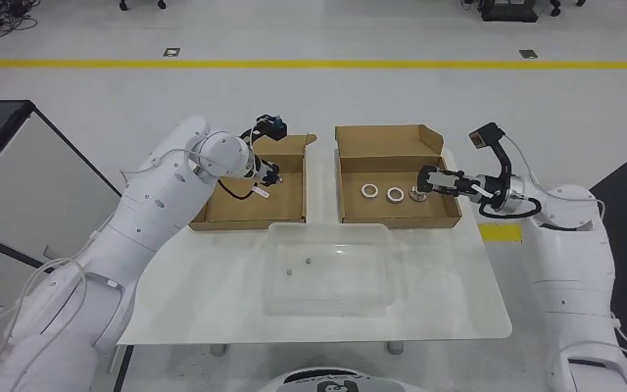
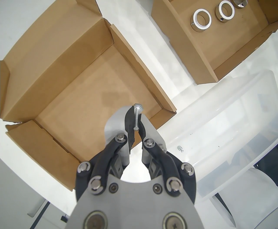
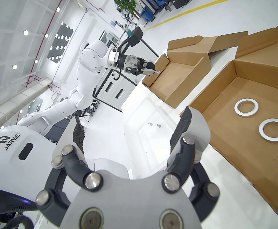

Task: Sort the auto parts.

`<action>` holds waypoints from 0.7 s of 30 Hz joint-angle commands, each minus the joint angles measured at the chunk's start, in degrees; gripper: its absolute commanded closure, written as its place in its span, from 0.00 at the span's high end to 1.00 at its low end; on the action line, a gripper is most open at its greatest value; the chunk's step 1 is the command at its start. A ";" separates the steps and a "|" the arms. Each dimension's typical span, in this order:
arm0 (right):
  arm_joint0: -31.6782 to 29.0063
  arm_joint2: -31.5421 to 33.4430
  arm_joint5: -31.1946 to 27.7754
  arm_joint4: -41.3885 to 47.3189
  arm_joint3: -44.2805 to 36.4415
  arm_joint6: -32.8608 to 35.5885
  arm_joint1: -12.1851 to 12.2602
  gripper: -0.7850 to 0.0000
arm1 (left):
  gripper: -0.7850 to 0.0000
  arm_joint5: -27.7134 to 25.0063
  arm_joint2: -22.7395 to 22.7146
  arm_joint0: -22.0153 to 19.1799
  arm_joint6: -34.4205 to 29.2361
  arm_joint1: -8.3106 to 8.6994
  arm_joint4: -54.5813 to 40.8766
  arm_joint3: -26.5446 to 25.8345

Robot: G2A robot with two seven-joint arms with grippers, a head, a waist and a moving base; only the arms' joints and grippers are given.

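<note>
Holding a small silver hex-head bolt [image 2: 138, 106], the left gripper [image 2: 136, 118] hangs over the open brown cardboard box on the left [image 1: 289, 201]. Its black pads [image 2: 130, 123] are closed down to the width of the threaded shank and pinch it along its length, while the hex head stands clear beyond the fingertips. The bolt is held in the air above the box floor, near the wall closest to the robot.

Centre front of the white table [image 1: 196, 304] stands a clear rectangular plastic bin [image 1: 328, 227], just in front of both boxes. Two small silver bolts [image 3: 150, 123] [image 3: 158, 125] lie on its floor, close together and left of its middle.

To the right, set a little apart from the first box, is a second open brown cardboard box [image 1: 397, 221]. Two silver metal rings with white inner faces [image 1: 371, 190] [image 1: 395, 194] lie flat on its floor side by side, not touching. A third, darker metal collar [image 2: 239, 3] lies in line with them further right.

The right gripper [image 3: 131, 118] sits over the right end of this box, pointing toward the rings. Its ribbed black fingers [image 3: 181, 123] are spread wide with nothing between them. In the top view its tip is just beside the dark collar; but it is well above it, not touching.
</note>
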 commanded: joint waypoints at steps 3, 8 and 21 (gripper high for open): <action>0.00 0.00 0.00 0.00 0.00 0.00 0.00 1.00 | 0.00 -0.07 -0.04 0.53 0.98 0.03 0.20 -0.10; 0.00 0.00 0.00 0.00 0.00 0.00 0.00 1.00 | 0.00 2.23 0.70 0.72 0.61 -0.21 2.86 0.17; 0.00 0.00 0.00 0.00 0.00 0.00 0.00 1.00 | 0.00 8.96 9.30 -4.64 0.58 -6.17 4.53 11.65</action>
